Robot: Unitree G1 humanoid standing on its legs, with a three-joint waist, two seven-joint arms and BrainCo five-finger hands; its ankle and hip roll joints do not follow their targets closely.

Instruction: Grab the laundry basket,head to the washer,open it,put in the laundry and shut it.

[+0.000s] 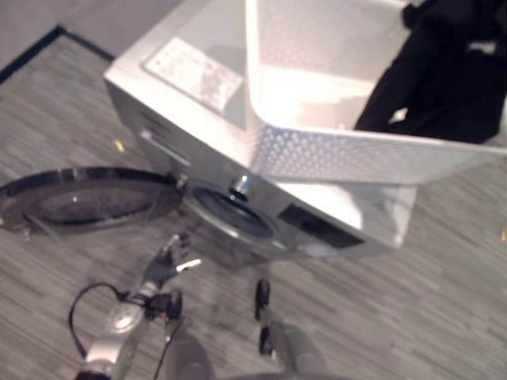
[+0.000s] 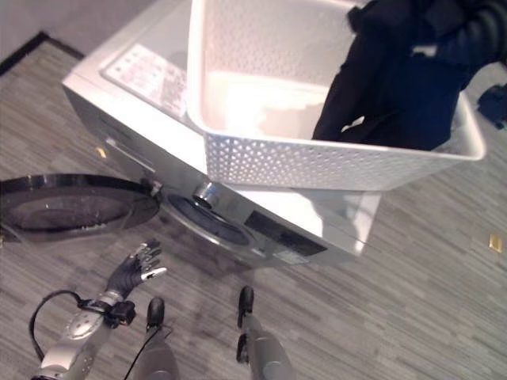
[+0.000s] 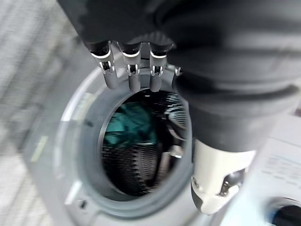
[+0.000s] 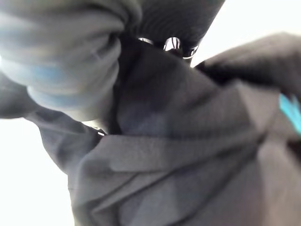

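Washer door (image 2: 67, 204) hangs open, left of the washer (image 1: 198, 158); left hand (image 2: 135, 267) hovers just in front of the drum opening (image 3: 141, 150), fingers relaxed, holding nothing; a teal item (image 3: 129, 125) lies inside the drum. Laundry basket (image 2: 317, 162) rests on top of the washer; dark garment (image 2: 396, 79) drapes over its right side: judged soft, light, limp; take a bunched fold. Right hand (image 4: 171, 44) is buried in the cloth; its fingers grip the garment.
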